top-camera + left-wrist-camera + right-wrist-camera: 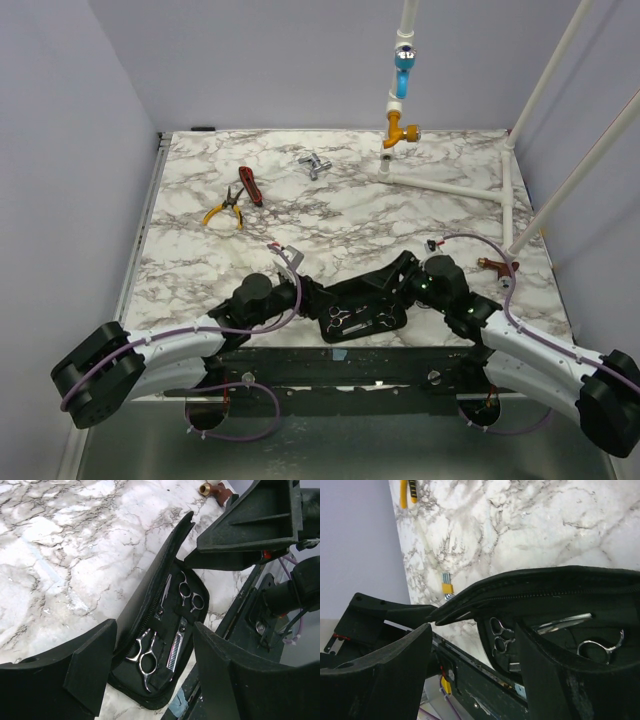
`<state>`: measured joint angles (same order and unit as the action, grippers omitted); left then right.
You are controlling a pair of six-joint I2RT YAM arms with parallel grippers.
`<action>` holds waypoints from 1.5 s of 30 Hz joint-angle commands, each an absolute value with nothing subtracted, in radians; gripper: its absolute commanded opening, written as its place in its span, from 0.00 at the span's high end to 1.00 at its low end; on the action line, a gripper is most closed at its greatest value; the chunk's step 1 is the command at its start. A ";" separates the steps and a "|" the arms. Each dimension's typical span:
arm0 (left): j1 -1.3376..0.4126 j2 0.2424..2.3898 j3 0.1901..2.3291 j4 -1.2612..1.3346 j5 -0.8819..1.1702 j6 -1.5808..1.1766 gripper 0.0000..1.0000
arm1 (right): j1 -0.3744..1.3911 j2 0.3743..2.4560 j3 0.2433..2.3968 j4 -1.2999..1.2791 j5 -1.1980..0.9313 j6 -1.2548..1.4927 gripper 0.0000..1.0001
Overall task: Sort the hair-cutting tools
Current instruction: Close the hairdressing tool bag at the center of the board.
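Observation:
A black zip case lies open at the table's near edge, its lid standing up. Silver scissors sit in its straps beside a toothed thinning shear, and another pair of scissors lies further in. My left gripper hovers open over the case's near end, with the scissors showing between its fingers. My right gripper is open at the other side, under the raised lid. Scissor loops show just past its right finger.
Yellow-handled pliers and a red-handled tool lie at the back left. A silver metal piece lies mid-back. A white pipe frame with an orange and blue valve stands back right. A brass fitting lies at the right.

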<state>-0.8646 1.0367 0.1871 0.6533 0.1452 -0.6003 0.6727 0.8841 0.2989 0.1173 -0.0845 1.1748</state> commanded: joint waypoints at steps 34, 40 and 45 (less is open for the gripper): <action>-1.195 1.130 0.325 0.477 -0.128 -0.474 0.61 | 0.669 0.523 0.222 -0.149 -0.069 1.199 0.29; -1.229 1.167 0.350 0.491 -0.123 -0.459 0.61 | 0.669 0.709 0.268 -0.173 -0.066 1.201 0.30; -1.248 1.191 0.356 0.518 -0.104 -0.453 0.61 | 0.668 0.766 0.256 -0.127 -0.055 1.186 0.54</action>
